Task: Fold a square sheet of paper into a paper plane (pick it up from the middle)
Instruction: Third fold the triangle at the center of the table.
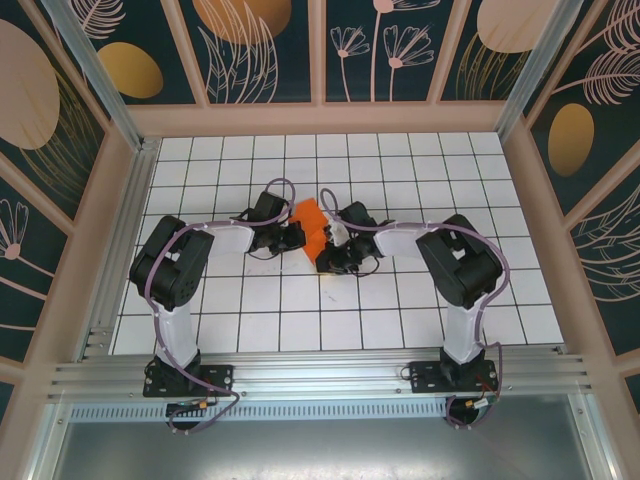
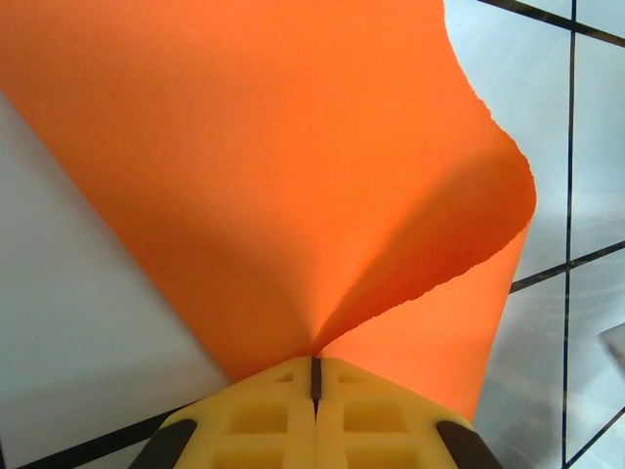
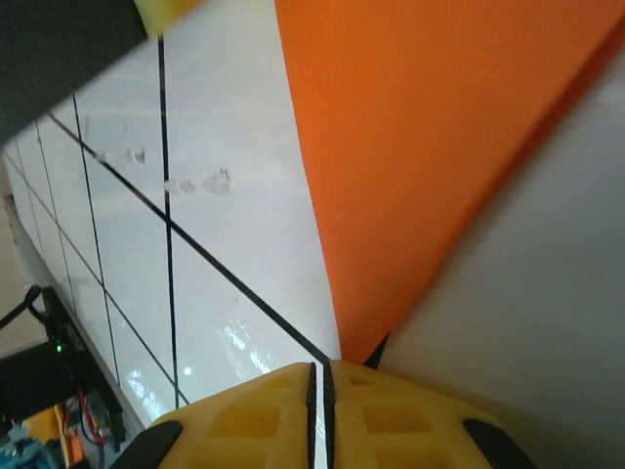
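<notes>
Here the square sheet of paper (image 1: 310,222) sits at the middle of the table (image 1: 250,310), straight ahead of both arms, the left gripper (image 2: 314,363) clamped shut on its curling edge and the right gripper (image 3: 322,369) slightly open at a corner, neither clearly nearer.

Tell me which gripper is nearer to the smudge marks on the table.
Right. The right gripper, slightly open at a corner of the orange sheet, sits just beside the smudge marks. The left gripper, shut on the sheet's other side, is farther off.
</notes>
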